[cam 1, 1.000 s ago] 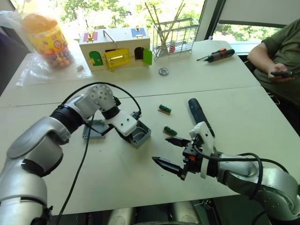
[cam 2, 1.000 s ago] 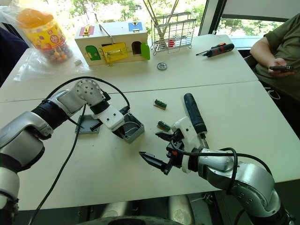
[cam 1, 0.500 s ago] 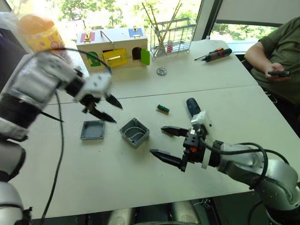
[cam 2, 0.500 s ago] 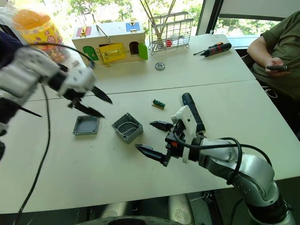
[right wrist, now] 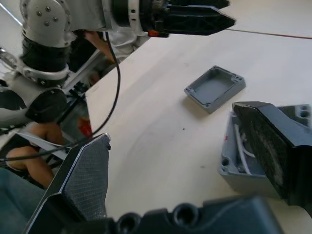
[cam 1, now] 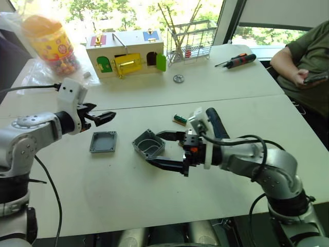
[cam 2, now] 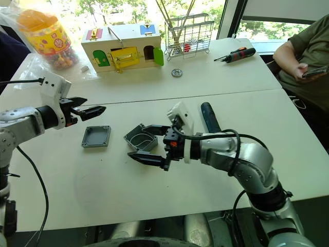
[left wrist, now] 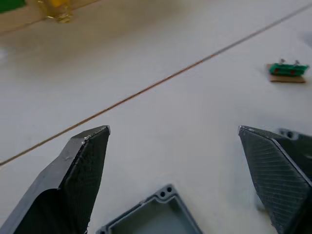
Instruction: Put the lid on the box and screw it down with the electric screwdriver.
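Box uncovered, lid lying apart.
I see right gripper (cam 2: 149, 144) spread wide above the box (cam 2: 140, 138); left gripper (cam 1: 103, 117) apart, above lid (cam 1: 103, 141) at box's 9 o'clock.

1. The lid (cam 1: 103, 141): grey, flat, hollow side up, lying below the left gripper (cam 1: 106, 117);
2. the box (cam 1: 148, 144): grey, open, white wire inside, below the right gripper (cam 1: 167, 149)'s spread fingers;
3. the electric screwdriver (cam 1: 216, 121): black, lying behind the right gripper.

Bright daylight pours in through the windows (cam 1: 154, 10) behind the table (cam 1: 231, 87), washing out the far edge. Shadows on the tabletop are soft. Both wrist views look slightly blurred.
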### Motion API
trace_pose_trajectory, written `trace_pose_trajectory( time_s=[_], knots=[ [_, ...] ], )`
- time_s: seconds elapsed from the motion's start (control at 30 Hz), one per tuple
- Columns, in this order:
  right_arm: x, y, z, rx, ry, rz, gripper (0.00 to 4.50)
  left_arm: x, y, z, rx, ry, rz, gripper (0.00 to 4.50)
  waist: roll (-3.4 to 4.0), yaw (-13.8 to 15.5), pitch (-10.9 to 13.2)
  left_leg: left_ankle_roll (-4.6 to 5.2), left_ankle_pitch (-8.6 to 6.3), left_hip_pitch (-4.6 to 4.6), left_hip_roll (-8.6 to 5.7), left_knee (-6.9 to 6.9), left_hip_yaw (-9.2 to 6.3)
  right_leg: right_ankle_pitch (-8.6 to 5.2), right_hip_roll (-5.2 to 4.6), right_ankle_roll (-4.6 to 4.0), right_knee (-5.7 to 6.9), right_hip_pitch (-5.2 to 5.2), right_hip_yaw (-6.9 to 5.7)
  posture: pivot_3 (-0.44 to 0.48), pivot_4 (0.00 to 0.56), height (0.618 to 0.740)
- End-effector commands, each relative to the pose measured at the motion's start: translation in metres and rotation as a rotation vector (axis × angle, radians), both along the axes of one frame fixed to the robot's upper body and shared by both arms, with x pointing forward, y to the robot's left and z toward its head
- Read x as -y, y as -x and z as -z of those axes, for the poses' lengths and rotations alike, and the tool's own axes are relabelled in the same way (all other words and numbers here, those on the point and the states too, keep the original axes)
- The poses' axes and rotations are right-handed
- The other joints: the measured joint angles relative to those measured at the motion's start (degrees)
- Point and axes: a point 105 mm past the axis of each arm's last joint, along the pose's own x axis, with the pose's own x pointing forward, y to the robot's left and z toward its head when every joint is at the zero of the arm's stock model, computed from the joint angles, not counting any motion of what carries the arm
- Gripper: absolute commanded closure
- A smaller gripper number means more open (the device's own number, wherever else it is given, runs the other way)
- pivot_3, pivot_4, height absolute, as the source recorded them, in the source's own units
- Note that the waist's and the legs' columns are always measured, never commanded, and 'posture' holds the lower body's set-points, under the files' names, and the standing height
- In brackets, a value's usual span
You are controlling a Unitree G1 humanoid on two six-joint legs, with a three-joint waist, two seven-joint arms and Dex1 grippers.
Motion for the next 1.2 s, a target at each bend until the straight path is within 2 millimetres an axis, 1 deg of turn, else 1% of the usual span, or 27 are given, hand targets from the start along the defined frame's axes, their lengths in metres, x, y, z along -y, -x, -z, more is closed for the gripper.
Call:
trace_pose_trajectory(
  time_s=[0.03,0.07,0.1,0.13,0.23,0.3,0.37,0.43,0.57,0.7,1.1,1.2],
  knots=[
    [-0.007,0.003,-0.017,0.121,-0.067,0.004,0.00,-0.016,0.004,-0.015,0.021,-0.108,-0.101,0.02,-0.03,0.12,-0.01,-0.01,0.00,0.00,-0.01,0.00,0.01,0.00,-0.01,0.00,0.00,-0.11,0.00,0.000,0.150,0.740],
    [-0.008,0.002,-0.017,0.134,-0.075,0.007,0.00,-0.017,0.007,-0.008,-0.043,-0.102,-0.095,0.02,-0.03,0.09,-0.02,-0.02,0.00,0.00,-0.04,0.00,0.03,0.00,-0.02,0.00,0.01,-0.12,0.02,0.000,0.150,0.740],
    [-0.007,0.001,-0.019,0.161,-0.089,0.016,0.00,-0.014,0.011,-0.005,-0.087,-0.081,-0.058,0.02,-0.03,0.08,-0.02,-0.02,0.00,0.00,-0.06,0.00,0.04,0.00,-0.02,0.00,0.00,-0.12,0.02,0.000,0.150,0.740],
    [-0.007,0.000,-0.017,0.170,-0.083,0.028,0.00,-0.015,0.014,0.000,-0.132,-0.095,-0.042,0.02,-0.03,0.04,-0.02,-0.02,0.00,0.00,-0.08,0.00,0.07,0.00,-0.03,0.00,0.02,-0.14,0.02,0.000,0.150,0.740],
    [-0.004,-0.002,-0.006,0.138,-0.014,0.054,0.00,-0.026,0.023,0.014,-0.286,-0.124,-0.075,0.02,-0.03,-0.10,-0.02,-0.03,-0.01,0.00,-0.08,-0.02,0.09,0.00,-0.03,0.00,0.04,-0.18,0.03,0.000,0.150,0.740],
    [-0.003,0.002,-0.002,0.114,0.015,0.035,0.00,-0.036,0.022,0.018,-0.346,-0.132,-0.125,0.02,-0.03,-0.09,-0.02,-0.04,-0.01,0.00,-0.08,-0.02,0.09,0.00,-0.02,0.00,0.07,-0.18,0.03,0.000,0.150,0.740],
    [-0.004,0.010,-0.002,0.075,0.003,-0.003,0.00,-0.047,0.021,0.027,-0.458,-0.137,-0.182,0.02,-0.03,0.01,-0.02,-0.06,0.00,0.00,-0.07,-0.03,0.06,0.00,0.00,0.00,0.11,-0.19,0.02,0.000,0.150,0.740],
    [-0.006,0.016,-0.003,0.043,-0.006,-0.032,0.00,-0.054,0.020,0.033,-0.518,-0.144,-0.213,0.02,-0.03,-0.03,-0.02,-0.07,0.00,0.00,-0.07,-0.04,0.06,0.00,0.00,0.00,0.13,-0.18,0.02,0.000,0.150,0.740],
    [-0.005,0.014,0.003,0.013,0.032,0.015,0.00,-0.047,0.012,0.044,-0.559,-0.119,-0.173,0.02,-0.04,-0.08,-0.02,-0.08,0.00,0.00,-0.07,-0.09,0.09,0.00,-0.03,0.00,0.14,-0.19,0.05,0.000,0.150,0.740],
    [-0.006,0.018,0.006,0.029,0.050,0.032,0.00,-0.043,0.011,0.053,-0.595,-0.135,-0.153,0.02,-0.04,-0.05,-0.02,-0.08,0.00,0.00,-0.08,-0.11,0.10,0.00,-0.05,0.00,0.13,-0.19,0.06,0.000,0.150,0.740],
    [-0.005,0.012,0.003,0.078,0.040,0.094,0.00,-0.045,-0.004,0.082,-0.633,-0.192,-0.179,0.02,-0.05,-0.02,-0.03,-0.09,0.00,0.00,-0.08,-0.11,0.13,0.00,-0.05,0.00,0.14,-0.20,0.09,0.000,0.150,0.740],
    [-0.005,0.011,0.003,0.083,0.038,0.102,0.00,-0.044,-0.006,0.086,-0.636,-0.196,-0.176,0.83,-0.05,-0.04,-0.05,-0.09,0.00,0.00,-0.08,-0.11,0.14,0.00,-0.06,0.00,0.14,-0.19,0.10,0.000,0.150,0.740]
  ],
)
